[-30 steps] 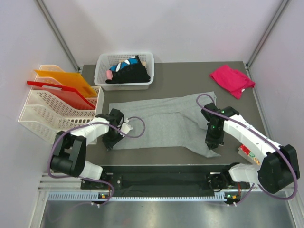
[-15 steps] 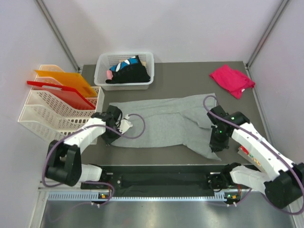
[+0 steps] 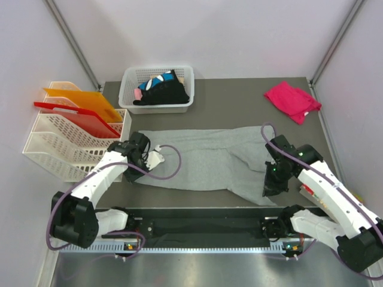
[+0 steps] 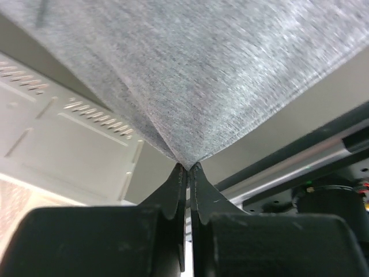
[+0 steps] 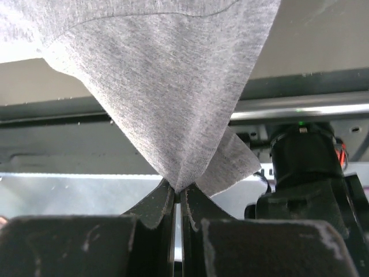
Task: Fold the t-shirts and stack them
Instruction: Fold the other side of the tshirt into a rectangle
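Note:
A large light grey t-shirt (image 3: 206, 158) lies spread across the middle of the table, its near edge lifted at both ends. My left gripper (image 3: 133, 174) is shut on its near left corner (image 4: 185, 161), the cloth rising in a peak from the jaws. My right gripper (image 3: 270, 190) is shut on the near right corner (image 5: 179, 182), with a flap hanging beside it. A magenta-pink t-shirt (image 3: 292, 100) lies crumpled at the back right. Black t-shirts with blue-white patches (image 3: 161, 91) fill the white basket (image 3: 134, 103).
White file trays (image 3: 54, 152) holding orange and red folders (image 3: 81, 104) stand along the left side. A red snack packet (image 3: 309, 190) lies beside the right arm near the table's right edge. The dark rail of the arm bases (image 3: 203, 227) runs along the near edge.
The left gripper has shut on the grey shirt's near left corner and lifted it. Both arms have drawn the shirt's near edge up and slightly outward, stretching the cloth.

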You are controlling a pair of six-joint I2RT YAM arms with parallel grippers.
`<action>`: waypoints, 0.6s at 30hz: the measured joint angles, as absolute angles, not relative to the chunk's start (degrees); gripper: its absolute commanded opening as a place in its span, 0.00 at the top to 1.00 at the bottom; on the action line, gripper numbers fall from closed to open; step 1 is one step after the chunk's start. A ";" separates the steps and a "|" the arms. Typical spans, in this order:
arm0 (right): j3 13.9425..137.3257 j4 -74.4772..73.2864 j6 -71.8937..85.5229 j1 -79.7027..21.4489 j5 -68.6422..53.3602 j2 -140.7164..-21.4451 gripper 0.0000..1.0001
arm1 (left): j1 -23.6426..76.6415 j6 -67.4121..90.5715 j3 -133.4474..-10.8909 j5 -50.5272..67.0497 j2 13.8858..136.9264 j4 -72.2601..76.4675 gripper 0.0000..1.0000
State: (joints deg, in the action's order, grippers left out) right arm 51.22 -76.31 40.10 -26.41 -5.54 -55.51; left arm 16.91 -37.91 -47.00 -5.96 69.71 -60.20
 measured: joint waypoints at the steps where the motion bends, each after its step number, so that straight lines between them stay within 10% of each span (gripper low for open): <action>1: 51.88 -76.82 40.14 -26.46 -5.65 -56.07 1.00 | 16.91 -38.00 -47.05 -6.35 69.41 -60.05 1.00; 18: 69.14 -77.19 39.55 -18.59 -3.09 -72.14 1.00 | 10.15 -42.22 -59.86 -10.33 91.74 -44.95 1.00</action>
